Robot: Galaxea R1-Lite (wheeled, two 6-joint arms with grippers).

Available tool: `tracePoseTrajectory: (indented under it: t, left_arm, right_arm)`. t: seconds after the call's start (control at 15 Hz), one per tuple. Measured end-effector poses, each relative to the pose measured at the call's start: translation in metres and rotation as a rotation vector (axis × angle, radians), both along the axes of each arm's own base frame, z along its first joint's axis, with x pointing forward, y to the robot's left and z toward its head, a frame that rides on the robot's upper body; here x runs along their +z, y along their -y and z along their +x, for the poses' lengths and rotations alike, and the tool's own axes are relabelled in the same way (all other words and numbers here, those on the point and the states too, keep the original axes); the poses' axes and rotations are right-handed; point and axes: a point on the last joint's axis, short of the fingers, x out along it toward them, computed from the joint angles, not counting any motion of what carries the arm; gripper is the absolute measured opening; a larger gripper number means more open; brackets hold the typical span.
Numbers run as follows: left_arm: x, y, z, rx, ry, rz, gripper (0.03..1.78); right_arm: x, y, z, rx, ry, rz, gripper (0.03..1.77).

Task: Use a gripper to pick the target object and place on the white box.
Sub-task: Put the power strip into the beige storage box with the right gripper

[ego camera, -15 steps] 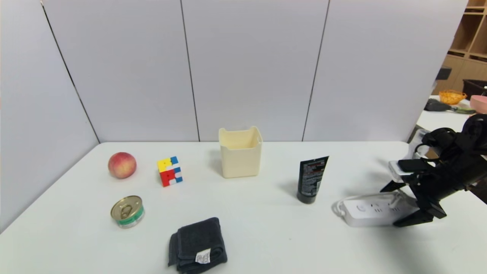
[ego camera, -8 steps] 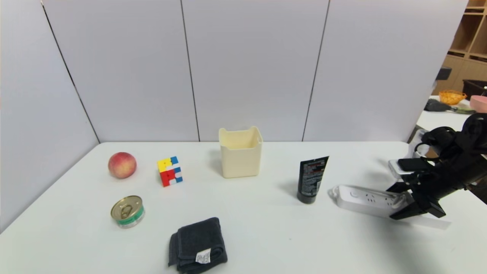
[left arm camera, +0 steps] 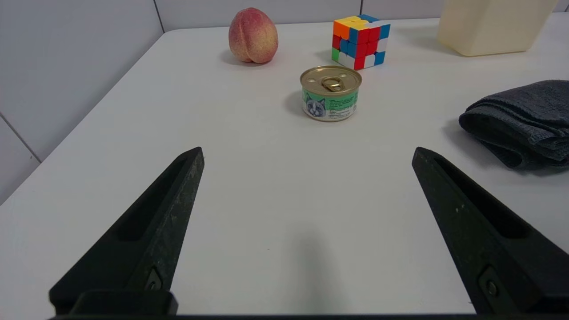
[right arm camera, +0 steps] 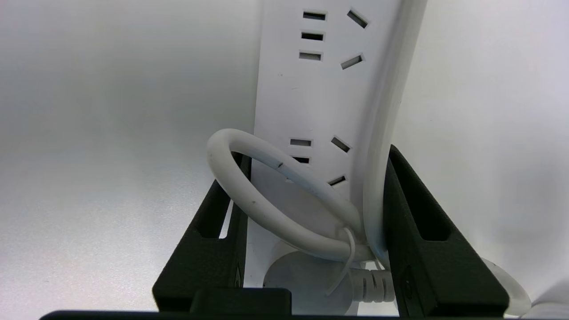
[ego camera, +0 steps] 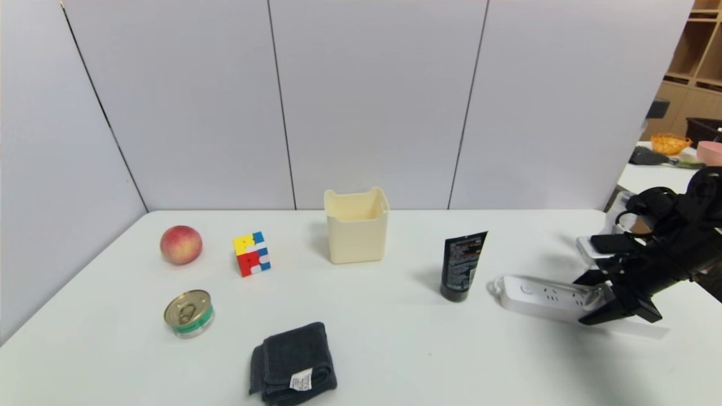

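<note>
Grasp stage: right gripper clamped across the power strip and its cord, low over the table's right side, right of the black tube. Left gripper idle over the left side, spread wide. Clearance beneath the strip hard to judge. Next: lift, carry toward the white box.

Pale grey smooth wall panels with thin dark seams enclose the white smooth-topped table; brown wooden open shelving stands at far right.
</note>
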Motion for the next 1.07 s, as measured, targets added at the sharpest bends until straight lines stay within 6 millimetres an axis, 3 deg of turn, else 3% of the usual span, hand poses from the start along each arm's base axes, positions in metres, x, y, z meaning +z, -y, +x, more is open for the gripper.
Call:
tracePoseTrajectory:
  t: [1.07]
  left_arm:
    - [0.000, 0.000, 0.000, 0.000, 0.000, 0.000, 1.69]
  right_arm:
    - [0.020, -0.002, -0.009, -0.002, 0.012, 0.000, 0.84]
